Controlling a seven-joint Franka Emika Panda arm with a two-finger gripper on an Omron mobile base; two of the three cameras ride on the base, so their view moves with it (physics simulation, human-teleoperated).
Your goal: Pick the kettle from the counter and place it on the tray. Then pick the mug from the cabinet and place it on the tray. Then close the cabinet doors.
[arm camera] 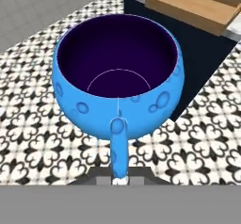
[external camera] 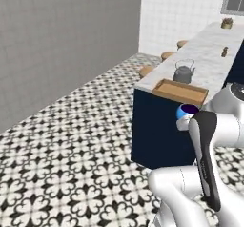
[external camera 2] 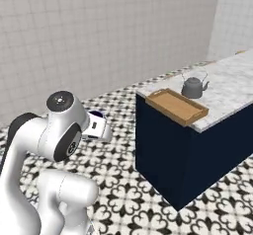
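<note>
Fingers [arm camera: 120, 180] are clenched on the mug [arm camera: 117, 89] by its handle, so the mug hangs out in front of the hand, mouth open toward the camera, nothing inside. It's in the air over the patterned floor [external camera: 71, 164], short of the bench [external camera 2: 227, 88], at roughly bench-top level going by the left base view.

Kettle [external camera 2: 193, 87] stands on the bench just beside the tray [external camera 2: 176, 105], past its far long side. It doesn't look to be on the tray, so that step reads as not done.

Tray sits at the bench's near end, close to the corner, low rim all round. Its whole floor is bare, so there's plenty of landing room.

Approach looks open: nothing between mug and tray except the bench edge. The mug bottom has to clear that edge and the rim, then come down inside. Stay on the near half, away from the kettle's wire handle.
</note>
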